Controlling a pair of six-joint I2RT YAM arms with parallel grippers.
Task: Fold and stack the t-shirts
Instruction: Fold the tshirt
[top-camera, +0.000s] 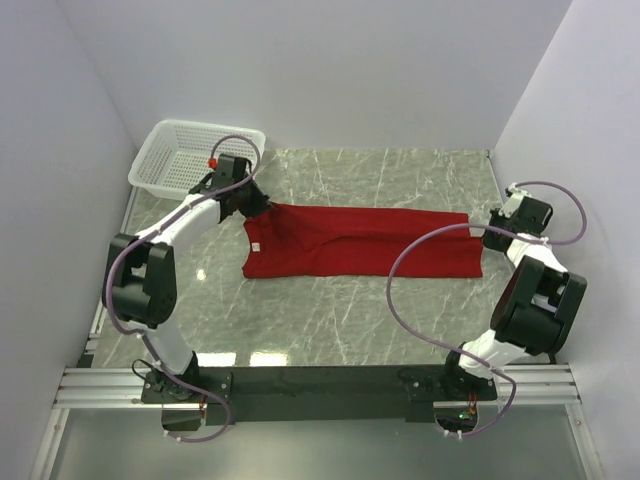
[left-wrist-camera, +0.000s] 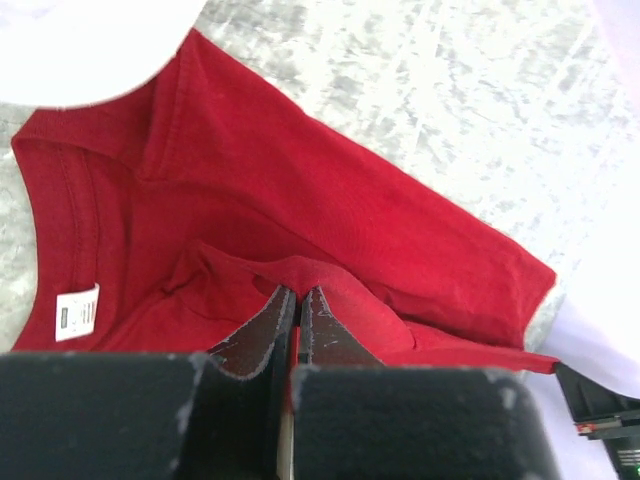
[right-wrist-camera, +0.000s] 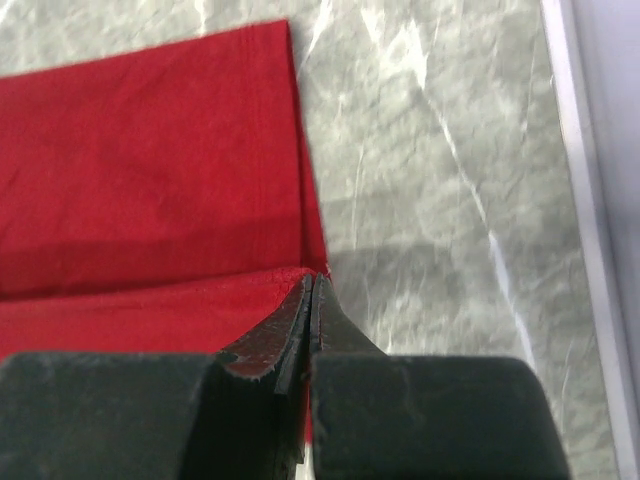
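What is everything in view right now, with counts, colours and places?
t-shirt: one, deep red, stretched lengthwise across the middle of the table.
neck label: one, white, inside the collar at the t-shirt's left end.
basket: one, white mesh, far left corner of the table.
table: one, grey-green marble pattern, under everything.
left end effector: one, black, shut on a fold of the t-shirt near the collar.
right end effector: one, black, shut on the t-shirt's hem corner at the right end.
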